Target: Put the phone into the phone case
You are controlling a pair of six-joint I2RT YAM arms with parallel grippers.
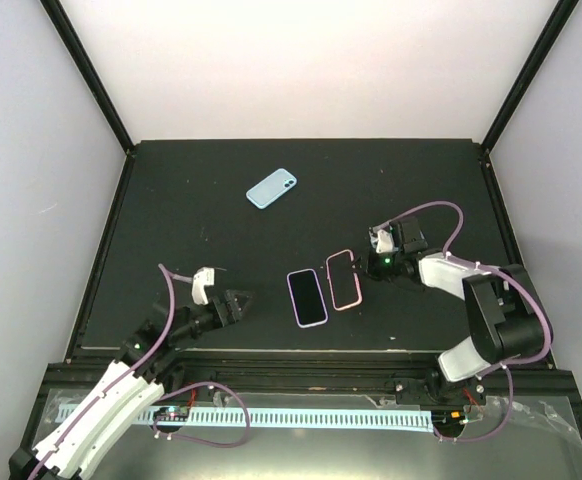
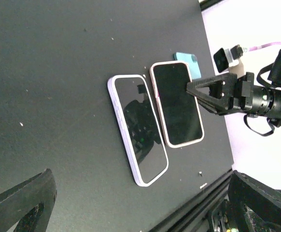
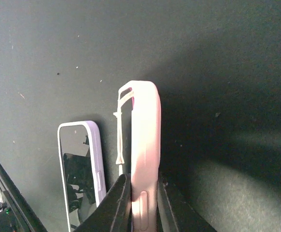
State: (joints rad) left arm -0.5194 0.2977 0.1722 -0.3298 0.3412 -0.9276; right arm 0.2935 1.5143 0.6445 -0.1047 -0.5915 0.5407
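The right gripper [image 3: 143, 184] pinched the pink phone case [image 3: 145, 140] by its thin rim; it looked light and bendy. The lavender phone [image 1: 307, 298], rigid and probably slick, lay flat near the surface's near edge, best taken across its long sides. The left gripper [image 1: 239, 302] was released.

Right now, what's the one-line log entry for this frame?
right gripper: shut on pink-cased phone | left gripper: open, holding nothing | purple-cased phone: flat on table | light-blue item: far side, alone

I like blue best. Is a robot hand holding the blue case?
No, the blue case lies alone on the table, while the right gripper pinches the pink-edged phone.
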